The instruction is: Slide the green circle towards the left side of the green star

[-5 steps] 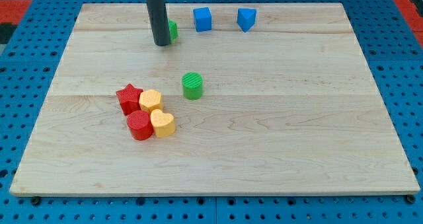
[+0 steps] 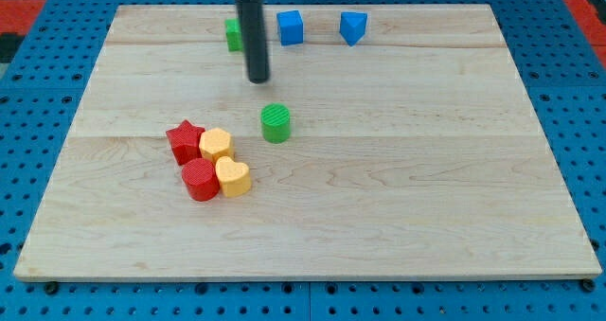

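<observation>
The green circle (image 2: pixel 276 122) is a short green cylinder near the middle of the wooden board (image 2: pixel 426 169). The green star (image 2: pixel 232 33) sits near the board's top edge, partly hidden behind my rod. My tip (image 2: pixel 258 79) is on the board a little above the green circle and slightly to its left, not touching it, and below and right of the green star.
Two blue blocks (image 2: pixel 290 26) (image 2: pixel 352 26) stand at the top, right of the green star. A cluster lies left of the green circle: a red star (image 2: pixel 185 140), a yellow block (image 2: pixel 216 144), a red cylinder (image 2: pixel 200 180), a yellow heart (image 2: pixel 233 176).
My rod has moved right and down the view, from in front of the green star towards the green circle. The blocks have not moved.
</observation>
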{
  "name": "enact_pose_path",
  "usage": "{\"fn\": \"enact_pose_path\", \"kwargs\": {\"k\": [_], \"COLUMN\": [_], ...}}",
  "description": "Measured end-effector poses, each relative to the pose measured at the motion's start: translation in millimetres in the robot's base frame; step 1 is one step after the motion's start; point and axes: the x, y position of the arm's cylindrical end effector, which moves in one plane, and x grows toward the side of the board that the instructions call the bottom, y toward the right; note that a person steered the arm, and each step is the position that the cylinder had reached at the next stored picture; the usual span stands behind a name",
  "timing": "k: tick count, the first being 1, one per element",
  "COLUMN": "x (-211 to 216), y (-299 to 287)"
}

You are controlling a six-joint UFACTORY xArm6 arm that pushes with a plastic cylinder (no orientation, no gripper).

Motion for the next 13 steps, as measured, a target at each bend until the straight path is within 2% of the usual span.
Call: {"fn": "enact_pose_path", "kwargs": {"k": [1, 2, 4, 5, 7, 9, 10, 11, 13], "x": [44.8, 63.8, 70.5, 101.6, 47.3, 28.7, 16.0, -4.2, -28.9], "y": [54.4, 68.0, 17.9, 19.1, -39.8, -108.7, -116.5, -148.5, -146.1]}}
